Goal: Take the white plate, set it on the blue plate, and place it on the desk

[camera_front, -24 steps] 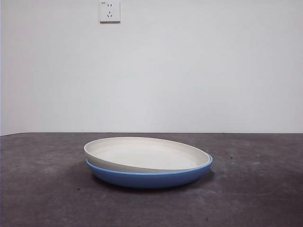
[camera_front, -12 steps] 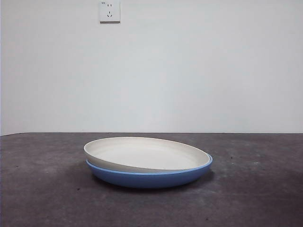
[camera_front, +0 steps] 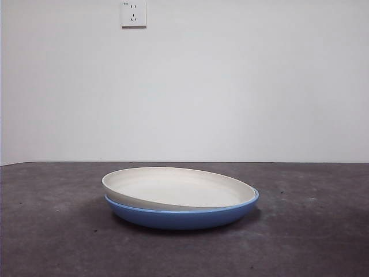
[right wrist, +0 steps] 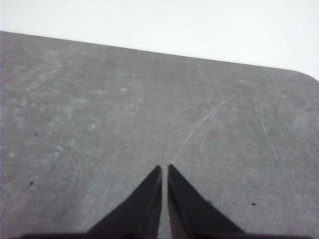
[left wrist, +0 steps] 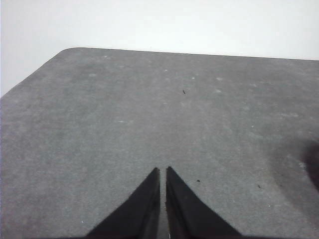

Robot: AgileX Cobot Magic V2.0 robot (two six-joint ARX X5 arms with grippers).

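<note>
The white plate (camera_front: 179, 187) sits tilted inside the blue plate (camera_front: 181, 214) on the grey surface (camera_front: 311, 242), below a wall socket (camera_front: 133, 14). The left hand (left wrist: 162, 172) and right hand (right wrist: 164, 169) hover over bare surface, jaws nearly closed, holding nothing.

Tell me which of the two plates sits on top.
The white plate is on top, resting tilted inside the blue plate, which sits directly on the desk.
</note>
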